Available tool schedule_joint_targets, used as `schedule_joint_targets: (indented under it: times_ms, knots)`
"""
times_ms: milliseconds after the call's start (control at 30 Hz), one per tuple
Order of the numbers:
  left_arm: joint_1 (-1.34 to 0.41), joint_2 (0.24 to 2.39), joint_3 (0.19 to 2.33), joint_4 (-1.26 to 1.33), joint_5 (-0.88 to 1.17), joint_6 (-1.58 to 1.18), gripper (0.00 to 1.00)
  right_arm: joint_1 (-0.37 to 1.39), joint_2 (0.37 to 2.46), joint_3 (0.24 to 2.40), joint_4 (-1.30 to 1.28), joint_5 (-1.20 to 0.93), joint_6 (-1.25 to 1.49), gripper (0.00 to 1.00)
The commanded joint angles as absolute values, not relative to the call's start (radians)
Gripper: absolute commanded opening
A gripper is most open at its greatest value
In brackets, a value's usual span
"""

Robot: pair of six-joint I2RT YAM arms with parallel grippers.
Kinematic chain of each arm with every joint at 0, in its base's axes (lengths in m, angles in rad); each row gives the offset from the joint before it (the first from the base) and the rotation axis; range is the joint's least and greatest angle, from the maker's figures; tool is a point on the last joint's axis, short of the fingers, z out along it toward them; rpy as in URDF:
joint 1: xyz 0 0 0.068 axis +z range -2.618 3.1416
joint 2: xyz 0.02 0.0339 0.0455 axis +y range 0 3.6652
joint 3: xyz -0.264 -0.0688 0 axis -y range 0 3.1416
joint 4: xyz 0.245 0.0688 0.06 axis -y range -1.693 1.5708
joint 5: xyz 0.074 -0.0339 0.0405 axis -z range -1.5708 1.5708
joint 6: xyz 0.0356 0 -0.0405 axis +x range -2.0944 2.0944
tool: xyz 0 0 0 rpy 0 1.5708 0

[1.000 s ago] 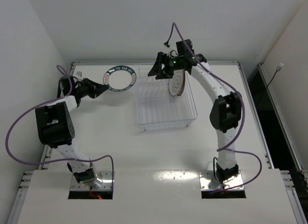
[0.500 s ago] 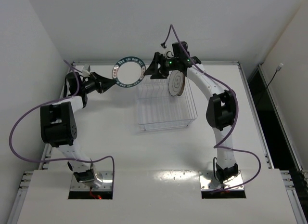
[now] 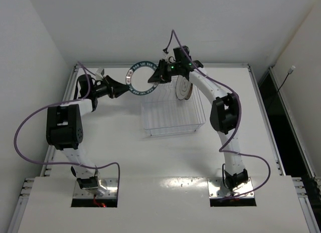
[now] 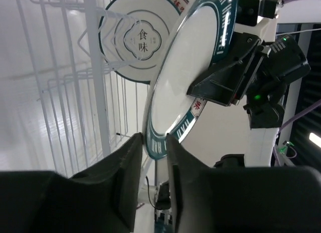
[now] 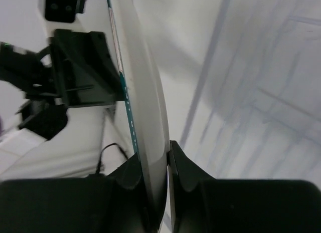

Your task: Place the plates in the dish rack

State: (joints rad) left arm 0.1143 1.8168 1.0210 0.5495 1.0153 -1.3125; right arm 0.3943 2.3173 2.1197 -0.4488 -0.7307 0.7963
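A white plate with a dark blue-green rim band (image 3: 143, 78) hangs in the air over the back left corner of the wire dish rack (image 3: 170, 115). My left gripper (image 3: 126, 82) is shut on its left rim, which sits between the fingertips in the left wrist view (image 4: 154, 143). My right gripper (image 3: 156, 75) is shut on the opposite rim, and the right wrist view shows the plate (image 5: 140, 92) edge-on between the jaws (image 5: 167, 153). A white plate with a grey ring and centre mark (image 3: 184, 86) stands upright in the rack's back right.
The rack's tines and wire walls (image 4: 95, 67) stand directly below and beside the held plate. The back wall is close behind both grippers. White table (image 3: 125, 143) lies in front of the rack.
My left arm has carried the blue-green rimmed plate right toward the rack. My right gripper has left the standing plate, moved left and shut on the carried plate's right rim.
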Motion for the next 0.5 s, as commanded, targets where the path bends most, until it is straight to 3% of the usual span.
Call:
schedule_joint_targets:
  times_ms: [0,67,167,300,467]
  knots:
    - [0.146,1.798,1.104,0.475,1.068,-1.181,0.25,0.37,2.194,2.198,-0.555,-0.55,0.689,0.0]
    - [0.158,1.798,1.144,0.255,1.03,-1.076,0.41,0.36,2.143,2.253,-0.677,-0.41,0.657,0.0]
    - [0.167,1.809,1.218,0.051,0.971,-0.931,0.49,0.348,2.093,2.278,-0.785,-0.203,0.598,0.0]
    - [0.187,1.83,1.241,-0.012,0.95,-0.894,0.52,0.348,2.04,2.287,-0.94,0.071,0.51,0.0]
    - [0.196,1.848,1.241,-0.064,0.928,-0.859,0.52,0.379,2.051,2.296,-1.029,0.242,0.443,0.0]
